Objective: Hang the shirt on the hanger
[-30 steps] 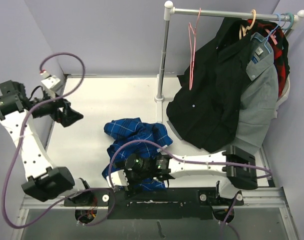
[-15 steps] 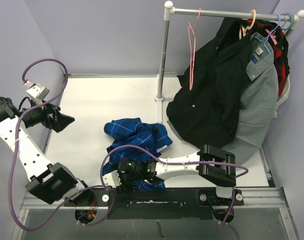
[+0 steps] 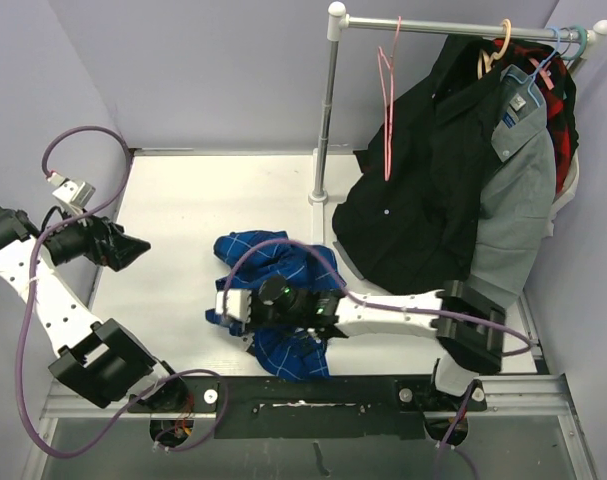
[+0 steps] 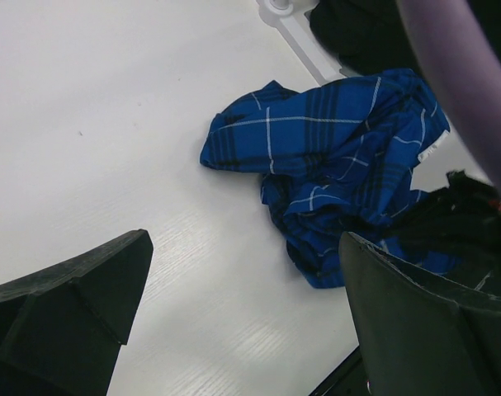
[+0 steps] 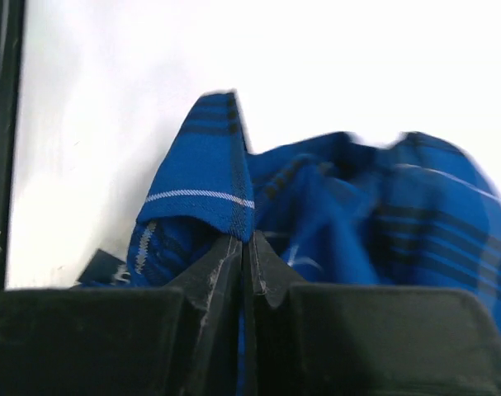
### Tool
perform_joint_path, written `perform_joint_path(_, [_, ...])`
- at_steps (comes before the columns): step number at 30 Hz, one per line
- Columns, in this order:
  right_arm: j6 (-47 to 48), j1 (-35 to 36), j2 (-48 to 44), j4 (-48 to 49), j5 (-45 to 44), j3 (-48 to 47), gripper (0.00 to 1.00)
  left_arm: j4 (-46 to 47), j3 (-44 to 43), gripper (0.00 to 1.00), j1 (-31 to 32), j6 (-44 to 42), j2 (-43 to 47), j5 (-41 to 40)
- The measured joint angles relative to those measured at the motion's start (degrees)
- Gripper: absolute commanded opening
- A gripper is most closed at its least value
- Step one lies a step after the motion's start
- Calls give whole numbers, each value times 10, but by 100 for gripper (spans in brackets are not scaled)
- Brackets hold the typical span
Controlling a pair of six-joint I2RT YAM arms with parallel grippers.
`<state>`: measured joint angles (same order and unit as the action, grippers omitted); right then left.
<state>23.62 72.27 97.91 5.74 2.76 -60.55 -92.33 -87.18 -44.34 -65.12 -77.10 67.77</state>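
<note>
The right arm lies low across the bench (image 3: 198, 200), stretched from its base at the near right corner toward the left. Its tool (image 5: 243, 244) is pressed narrow, both fingers (image 5: 210, 276) meeting on a raised fold of the shirt (image 3: 261, 252), which stands up in a peak above them. The left arm is folded back along the left wall, and its tool (image 3: 129, 248) points rightward above the bench with the fingers spread wide and nothing between them.

The shirt is a crumpled heap on the bench near the front middle. It is royal blue with thin white lines and darker bands. A small white patch at its edge, perhaps a label, is too small to read.

The pink hanger (image 3: 386, 100) hangs bare from the rail (image 3: 448, 27) at the back, just left of a black garment (image 3: 423, 200) and well apart from the shirt.
</note>
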Motion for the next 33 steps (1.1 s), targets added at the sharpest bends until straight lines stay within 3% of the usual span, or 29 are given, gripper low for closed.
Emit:
perform_joint_path(4, [-55,-66,-103,43,8,40,0,0,19,98,32,6,2,2])
perform_joint_path(10, [-144,-208,-240,95,11,129,0,0,89,98,192,15,21,2])
perform_joint_path(15, [-207,-275,-298,109,-3,199,0,29,130,98,304,64,22,-1])
perform_joint_path(24, [-289,-298,-370,115,-38,285,0,248,198,96,509,261,1,-78])
perform_joint_path(33, [-317,-298,-421,106,-70,309,0,443,225,85,549,396,-53,-140])
